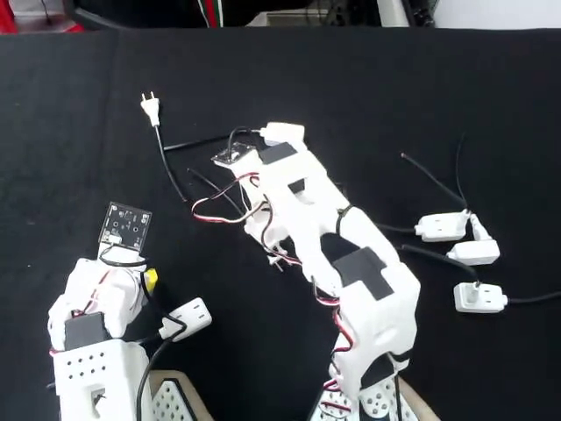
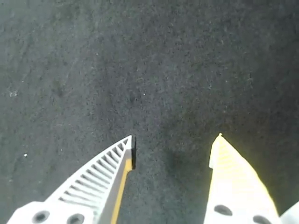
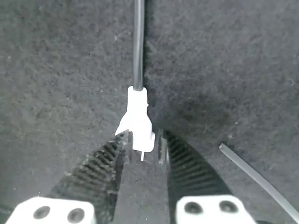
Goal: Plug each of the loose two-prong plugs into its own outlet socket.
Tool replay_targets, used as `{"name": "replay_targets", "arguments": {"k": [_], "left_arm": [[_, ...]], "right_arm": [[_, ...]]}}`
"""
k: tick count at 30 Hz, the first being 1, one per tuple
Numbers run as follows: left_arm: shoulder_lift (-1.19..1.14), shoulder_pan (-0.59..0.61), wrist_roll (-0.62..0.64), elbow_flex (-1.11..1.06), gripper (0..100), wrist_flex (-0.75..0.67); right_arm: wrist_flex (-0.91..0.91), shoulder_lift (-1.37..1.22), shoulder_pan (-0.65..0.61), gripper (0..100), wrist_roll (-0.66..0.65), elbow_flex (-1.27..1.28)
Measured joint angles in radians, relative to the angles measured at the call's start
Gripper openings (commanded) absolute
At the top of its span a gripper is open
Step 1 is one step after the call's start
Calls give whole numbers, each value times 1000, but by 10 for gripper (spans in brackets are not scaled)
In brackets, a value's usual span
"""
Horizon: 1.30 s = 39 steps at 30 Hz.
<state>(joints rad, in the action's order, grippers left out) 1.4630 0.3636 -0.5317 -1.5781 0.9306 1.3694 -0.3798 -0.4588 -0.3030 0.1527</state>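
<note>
My right gripper (image 3: 144, 138) is shut on a small white two-prong plug (image 3: 136, 116). The plug's prongs point back toward the wrist and its black cable (image 3: 138, 42) runs straight away over the cloth. In the high view this gripper (image 1: 282, 133) sits at the middle of the table. A second loose white plug (image 1: 150, 107) lies at the back left on its own cable. A white outlet socket (image 1: 188, 317) lies beside the left arm (image 1: 96, 303) at the front left. My left gripper (image 2: 174, 137) is open over bare black cloth, with nothing between its fingers.
Three white sockets (image 1: 441, 227), (image 1: 473, 253), (image 1: 479, 297) lie clustered at the right with black cables trailing off. Loose cables (image 1: 175, 175) cross the cloth between the back-left plug and the right arm. A further cable (image 3: 257, 179) lies close to the right gripper.
</note>
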Motion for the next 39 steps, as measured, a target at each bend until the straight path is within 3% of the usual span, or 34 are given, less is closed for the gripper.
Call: {"name": "replay_targets", "arguments": {"k": [25,32,35,39], "left_arm": [[0,0,0,0,267,0],[0,0,0,0,267,0],[0,0,0,0,267,0],[0,0,0,0,267,0]], "right_arm": [[-14,-43,-98,70,104,2],[-9,-69,-135,271,144,3],[-6,-75,-164,255,152,3],[-6,-77,-166,132,155,3]]}}
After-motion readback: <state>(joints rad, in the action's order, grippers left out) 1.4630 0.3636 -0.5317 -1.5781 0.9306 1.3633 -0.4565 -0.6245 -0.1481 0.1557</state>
